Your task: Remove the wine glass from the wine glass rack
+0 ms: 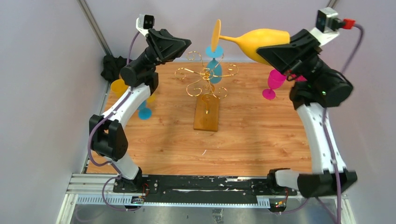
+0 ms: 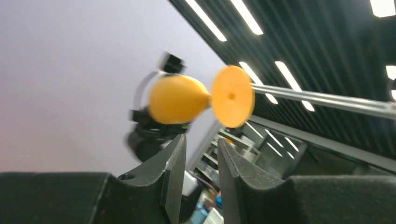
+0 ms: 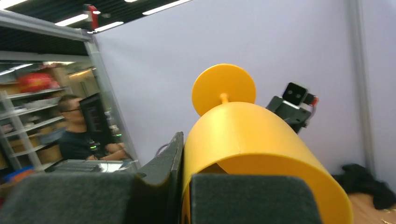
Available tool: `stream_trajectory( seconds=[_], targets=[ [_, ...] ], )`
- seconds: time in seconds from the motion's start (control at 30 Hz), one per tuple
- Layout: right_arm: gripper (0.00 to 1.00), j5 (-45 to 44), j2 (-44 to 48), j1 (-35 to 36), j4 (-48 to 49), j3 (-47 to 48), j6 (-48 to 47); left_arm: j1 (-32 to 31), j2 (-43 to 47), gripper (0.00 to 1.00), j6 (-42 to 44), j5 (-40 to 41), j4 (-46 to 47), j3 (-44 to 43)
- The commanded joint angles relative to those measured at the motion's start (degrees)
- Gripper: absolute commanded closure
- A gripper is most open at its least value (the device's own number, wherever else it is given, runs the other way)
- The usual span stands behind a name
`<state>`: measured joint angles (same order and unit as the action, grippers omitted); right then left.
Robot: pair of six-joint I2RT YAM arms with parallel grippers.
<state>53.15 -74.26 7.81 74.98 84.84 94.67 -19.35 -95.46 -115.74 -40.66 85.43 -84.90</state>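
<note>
Bright, even overhead light falls on the wooden worktop (image 1: 261, 140), throwing only soft, pale shadows beneath the arms; the top view is sharp except at the moving right arm. From the left wrist, ceiling strip lights (image 2: 205, 18) burn white against a dark ceiling, and the yellow glass (image 2: 180, 99) is smeared with blur. From the right wrist, the glass looms soft and close, with the room behind it hazy and dimmer at left.

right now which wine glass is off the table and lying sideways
The yellow wine glass in the right gripper, stem horizontal; the pink glass stands upright on the table.
</note>
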Motion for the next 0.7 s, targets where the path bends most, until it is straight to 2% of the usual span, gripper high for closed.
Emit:
stream_trajectory(
  seconds=[0.0, 0.03, 0.07, 0.13, 0.2, 0.23, 0.3, 0.5, 0.67],
  targets=[
    [1.00, 1.33, 14.76, -3.10, -57.54, 3.72, -41.69, 1.37, 6.39, 0.68, 20.17, -6.60, -22.64, 2.17],
    [1.00, -4.07, 16.42, -3.07, -76.21, 8.01, -54.96, 1.15, 8.80, 0.71, 30.42, -6.67, -36.95, 1.89],
    [1.00, -8.05, 17.18, -3.09, -89.38, 11.39, -63.11, 0.90, 10.90, 0.74, 41.12, -5.20, -51.42, 0.46],
    [1.00, -21.96, 17.03, -3.20, -107.72, 17.97, -73.60, 0.10, 13.18, 0.79, 60.75, 2.87, -87.36, -5.84],
    [1.00, -30.83, 15.93, -3.19, -120.18, 22.19, -78.08, -2.11, 12.59, 0.86, 75.91, 19.73, -110.91, -15.38],
    [1.00, -34.79, 15.54, -3.24, -123.84, 22.55, -79.85, -3.38, 11.73, 0.91, 80.34, 26.48, -118.05, -20.27],
    [1.00, -44.29, 14.81, -3.22, -128.85, 21.34, -81.81, -4.62, 11.91, 1.00, 84.71, 35.14, -124.43, -22.39],
    [1.00, -59.72, 13.88, -3.24, -135.47, 10.37, -85.26, -4.73, 16.64, 1.00, 87.41, 45.46, -127.31, -18.32],
    [1.00, -61.65, 12.22, -3.18, -135.96, -0.10, -86.31, -4.73, 20.44, 1.00, 88.67, 46.27, -127.37, -14.21]
  ],
)
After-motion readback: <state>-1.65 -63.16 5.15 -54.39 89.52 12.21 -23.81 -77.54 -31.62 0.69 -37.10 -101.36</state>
